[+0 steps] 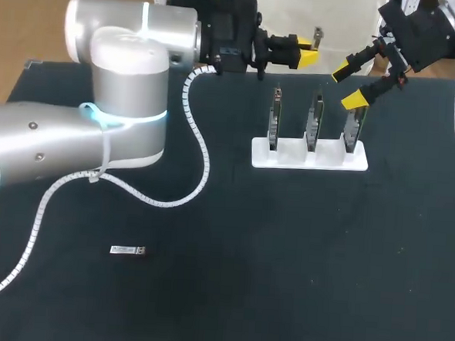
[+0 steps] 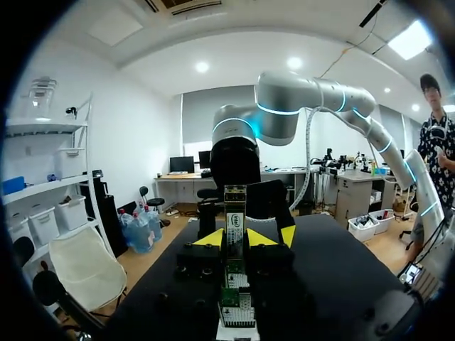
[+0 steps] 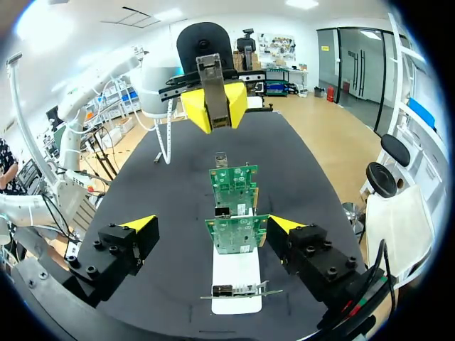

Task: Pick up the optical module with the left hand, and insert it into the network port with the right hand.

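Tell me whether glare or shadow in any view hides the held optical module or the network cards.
Head view: even light, no glare on the network cards; the optical module in the left gripper is small but unshadowed. Left wrist view: dim by the gripper, yet the module's label shows. Right wrist view: bright, both clear; fisheye curves the table's edges.

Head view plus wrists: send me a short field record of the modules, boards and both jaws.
rack: white plastic stand holding three upright green circuit boards
left jaws: shut on a grey metal optical module, held in the air beyond the stand
right jaws: open, empty, held in the air near the stand's end board
loose module: small silver optical module flat on the black tabletop, apart from both arms
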`<state>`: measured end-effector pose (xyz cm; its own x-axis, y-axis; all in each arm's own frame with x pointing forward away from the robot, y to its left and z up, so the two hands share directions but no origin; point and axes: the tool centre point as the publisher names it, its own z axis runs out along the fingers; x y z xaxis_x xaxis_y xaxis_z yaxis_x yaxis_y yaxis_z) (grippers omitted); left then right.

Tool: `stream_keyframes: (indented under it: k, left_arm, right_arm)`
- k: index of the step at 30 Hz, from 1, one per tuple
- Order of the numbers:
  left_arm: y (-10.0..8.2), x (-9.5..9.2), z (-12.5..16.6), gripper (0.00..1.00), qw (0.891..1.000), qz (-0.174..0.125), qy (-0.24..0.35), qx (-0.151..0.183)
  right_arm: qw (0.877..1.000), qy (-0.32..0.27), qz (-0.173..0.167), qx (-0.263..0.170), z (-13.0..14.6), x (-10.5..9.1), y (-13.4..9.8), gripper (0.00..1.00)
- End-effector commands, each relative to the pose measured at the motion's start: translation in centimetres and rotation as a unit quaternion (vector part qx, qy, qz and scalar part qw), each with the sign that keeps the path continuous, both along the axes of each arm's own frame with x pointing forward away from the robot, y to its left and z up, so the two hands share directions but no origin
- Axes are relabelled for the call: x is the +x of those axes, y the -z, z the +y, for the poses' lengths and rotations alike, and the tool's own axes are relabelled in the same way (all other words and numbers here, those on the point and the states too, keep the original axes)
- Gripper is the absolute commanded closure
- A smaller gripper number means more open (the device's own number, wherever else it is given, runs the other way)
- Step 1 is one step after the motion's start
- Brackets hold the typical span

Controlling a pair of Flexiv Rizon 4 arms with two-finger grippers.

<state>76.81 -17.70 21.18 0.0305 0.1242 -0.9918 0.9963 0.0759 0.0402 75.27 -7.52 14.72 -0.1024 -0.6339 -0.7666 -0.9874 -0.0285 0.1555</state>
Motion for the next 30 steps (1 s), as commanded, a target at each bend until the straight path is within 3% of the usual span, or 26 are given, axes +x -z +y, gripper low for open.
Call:
stream_keyframes:
  k: [1,9,30]
  left_arm:
    - [0.4,0.4,-0.5,1.00,1.000,0.000,0.009,0.001]
    - [1.6,0.1,-1.1,1.00,1.000,0.003,0.025,0.014]
    - [2.6,-1.3,-2.6,1.00,0.999,0.009,0.049,0.009]
  right_arm:
    - [1.000,-0.001,0.000,0.001,0.0,0.1,0.1,0.00]
    - [1.000,-0.001,0.000,0.001,0.0,0.1,0.1,0.00]
    - [1.000,-0.001,0.000,0.001,0.0,0.1,0.1,0.00]
